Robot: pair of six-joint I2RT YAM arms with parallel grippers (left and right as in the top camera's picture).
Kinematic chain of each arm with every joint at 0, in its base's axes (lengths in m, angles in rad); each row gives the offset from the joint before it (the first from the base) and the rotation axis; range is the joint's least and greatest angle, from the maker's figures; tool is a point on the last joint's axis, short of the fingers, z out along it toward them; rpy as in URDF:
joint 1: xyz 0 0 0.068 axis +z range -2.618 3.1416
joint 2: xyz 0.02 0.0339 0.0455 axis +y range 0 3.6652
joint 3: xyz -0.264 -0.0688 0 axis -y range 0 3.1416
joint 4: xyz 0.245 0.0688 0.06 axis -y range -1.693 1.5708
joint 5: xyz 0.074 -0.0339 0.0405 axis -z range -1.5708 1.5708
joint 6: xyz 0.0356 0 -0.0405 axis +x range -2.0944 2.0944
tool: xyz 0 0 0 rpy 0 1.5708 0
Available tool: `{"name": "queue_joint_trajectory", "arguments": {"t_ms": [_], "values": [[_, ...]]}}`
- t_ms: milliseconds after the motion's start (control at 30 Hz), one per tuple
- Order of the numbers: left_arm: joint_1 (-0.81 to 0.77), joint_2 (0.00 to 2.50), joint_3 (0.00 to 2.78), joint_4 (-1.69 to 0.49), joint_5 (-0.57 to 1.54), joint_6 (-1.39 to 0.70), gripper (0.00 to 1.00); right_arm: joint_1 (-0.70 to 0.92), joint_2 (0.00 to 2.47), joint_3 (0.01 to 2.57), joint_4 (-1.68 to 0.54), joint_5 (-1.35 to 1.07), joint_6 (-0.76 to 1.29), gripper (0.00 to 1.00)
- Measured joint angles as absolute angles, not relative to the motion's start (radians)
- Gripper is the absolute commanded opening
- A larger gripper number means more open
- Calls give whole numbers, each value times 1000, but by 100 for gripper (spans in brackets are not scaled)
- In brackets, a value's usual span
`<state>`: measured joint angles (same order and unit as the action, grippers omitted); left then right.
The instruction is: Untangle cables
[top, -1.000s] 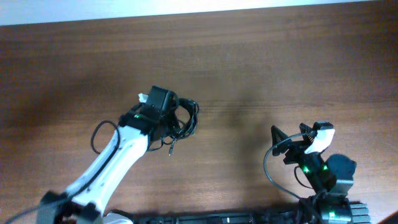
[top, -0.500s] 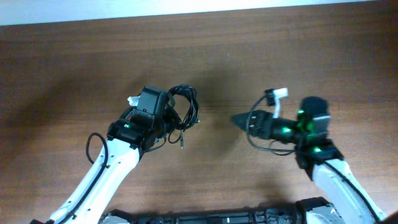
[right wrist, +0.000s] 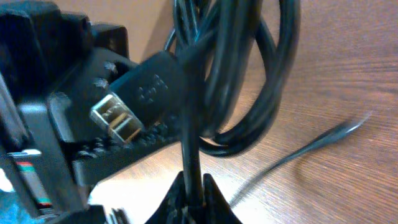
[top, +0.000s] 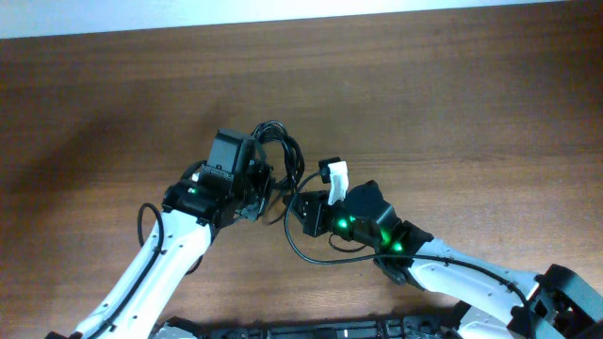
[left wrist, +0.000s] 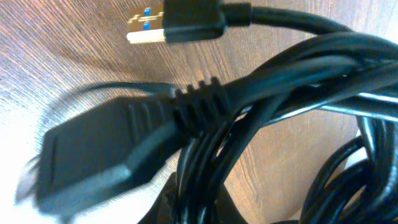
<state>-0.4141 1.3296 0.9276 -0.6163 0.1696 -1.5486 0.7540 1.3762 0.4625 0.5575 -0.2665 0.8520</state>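
The cables (top: pixel 281 151) form a tangled black bundle at the table's middle. My left gripper (top: pixel 262 184) is shut on the bundle's left side. In the left wrist view the looped cords (left wrist: pixel 280 68) fill the frame, with a USB plug (left wrist: pixel 180 22) at the top and a blurred larger plug (left wrist: pixel 99 155) at the left. The left gripper (left wrist: pixel 202 202) pinches several strands at the bottom edge. My right gripper (top: pixel 294 205) comes in from the right, just below the bundle. In its own view the right gripper (right wrist: pixel 193 190) is shut on one strand, below a metal-tipped plug (right wrist: pixel 140 93).
The brown wooden table (top: pixel 452 113) ends at a pale strip along the far edge (top: pixel 301 11). The right arm's own wire (top: pixel 303 252) loops under its wrist. The left arm's wire (top: pixel 146 221) bows out beside its forearm. The left gripper's black body (right wrist: pixel 43 112) sits close to the right fingers.
The right arm has swung from the lower right to the bundle, and its jaws have shut on a strand. The left gripper, still gripping the bundle, has shifted slightly right and away.
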Motion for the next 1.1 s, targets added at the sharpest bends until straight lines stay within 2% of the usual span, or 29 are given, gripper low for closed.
{"name": "queue_joint_trajectory", "arguments": {"t_ms": [100, 133, 267, 367, 467, 533, 567, 600, 633, 667, 700, 767, 867, 933, 1000, 1067, 1100], "values": [[-414, 1330, 928, -616, 110, -1332, 0, 754, 1369, 462, 596, -313, 854, 4], [-414, 1330, 928, -615, 81, -1116, 0, 753, 1317, 462, 601, -327, 854, 4], [-414, 1330, 927, -546, 79, -761, 0, 644, 1257, 462, 596, -394, 859, 4], [-413, 1330, 927, -453, 219, -593, 0, 639, 1262, 462, 596, -368, 860, 4], [-414, 1330, 927, -451, 382, -441, 0, 639, 1286, 462, 596, -264, 861, 5], [-414, 1330, 927, -453, 436, -365, 0, 639, 1286, 462, 596, -207, 860, 15], [-414, 1330, 927, -459, 461, -337, 0, 639, 1286, 462, 588, -164, 862, 27], [-417, 1330, 927, -461, 473, -323, 0, 639, 1286, 462, 580, -138, 863, 34], [-419, 1330, 927, -460, 469, -314, 0, 639, 1286, 462, 579, -131, 863, 38], [-421, 1330, 927, -463, 434, -319, 0, 638, 1286, 462, 577, -123, 862, 54], [-424, 1330, 927, -463, 376, -370, 0, 616, 1279, 462, 574, -150, 865, 63], [-422, 1330, 927, -467, 221, -527, 0, 550, 1233, 462, 572, -213, 858, 69], [-385, 1330, 927, -467, 75, -733, 0, 476, 1186, 464, 542, -400, 836, 70], [-369, 1330, 927, -467, 38, -863, 0, 527, 1208, 469, 373, -460, 722, 70], [-368, 1330, 927, -467, 37, -1021, 0, 580, 1263, 469, 358, -454, 664, 70], [-368, 1330, 927, -466, 41, -1089, 0, 632, 1361, 469, 382, -431, 643, 70], [-368, 1330, 927, -466, 44, -1106, 0, 651, 1401, 468, 411, -426, 639, 59]]}}
